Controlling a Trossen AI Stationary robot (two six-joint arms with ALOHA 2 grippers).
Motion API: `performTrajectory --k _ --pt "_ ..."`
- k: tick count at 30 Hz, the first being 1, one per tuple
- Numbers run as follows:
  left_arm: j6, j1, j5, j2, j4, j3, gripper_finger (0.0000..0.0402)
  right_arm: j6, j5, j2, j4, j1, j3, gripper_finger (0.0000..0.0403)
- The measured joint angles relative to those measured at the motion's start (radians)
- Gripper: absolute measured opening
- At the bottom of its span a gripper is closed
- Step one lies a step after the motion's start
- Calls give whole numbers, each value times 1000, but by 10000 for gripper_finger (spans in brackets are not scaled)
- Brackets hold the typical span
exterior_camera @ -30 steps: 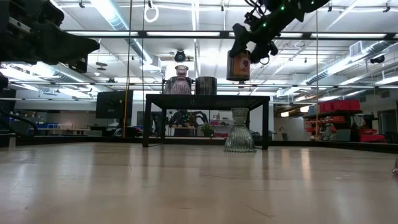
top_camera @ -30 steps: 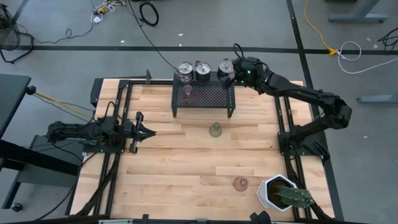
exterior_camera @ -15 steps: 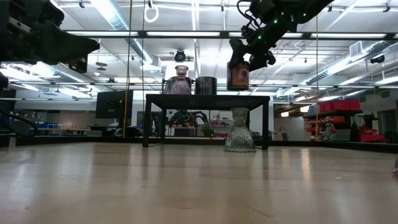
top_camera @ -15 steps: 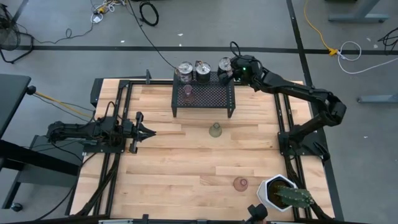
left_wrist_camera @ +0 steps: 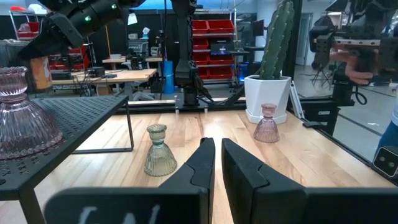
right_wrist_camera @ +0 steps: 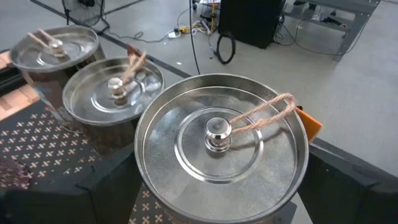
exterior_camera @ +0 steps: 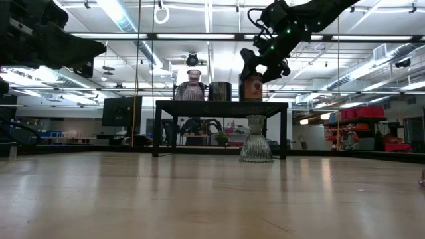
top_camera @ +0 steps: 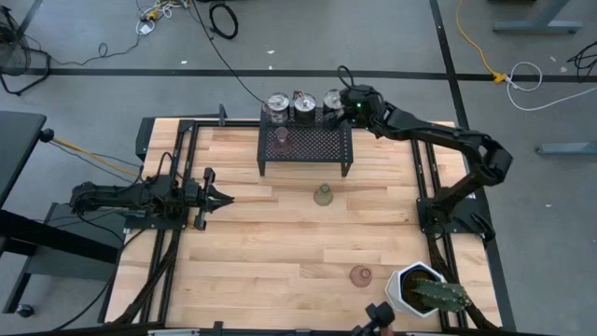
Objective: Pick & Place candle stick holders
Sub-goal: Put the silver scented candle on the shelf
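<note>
— What is showing at the left side?
— The left gripper [top_camera: 222, 197] is held well above the table [top_camera: 280, 252], its fingers closed on nothing.
— And in the middle?
— On the black mesh rack [top_camera: 306, 147] a pink glass holder [top_camera: 282, 137] is standing, with two silvery holders [top_camera: 278, 104] at the far edge. The olive-green holder [top_camera: 323, 195] is sitting on the table before the rack.
— And to the right?
— The right gripper [top_camera: 343, 105] is clasping the third silvery holder [right_wrist_camera: 221, 147] at the rack's far right corner. The second pink holder [top_camera: 360, 275] is standing near the cactus pot [top_camera: 415, 287].
</note>
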State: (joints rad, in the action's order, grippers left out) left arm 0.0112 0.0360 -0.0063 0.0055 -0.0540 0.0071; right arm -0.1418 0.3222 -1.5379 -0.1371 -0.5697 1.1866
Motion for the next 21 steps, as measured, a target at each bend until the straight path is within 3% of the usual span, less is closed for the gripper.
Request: performTrajectory --k 21 --pt "0 0 3 0 0 0 34 -60 2 -63 30 -6 -1 366"
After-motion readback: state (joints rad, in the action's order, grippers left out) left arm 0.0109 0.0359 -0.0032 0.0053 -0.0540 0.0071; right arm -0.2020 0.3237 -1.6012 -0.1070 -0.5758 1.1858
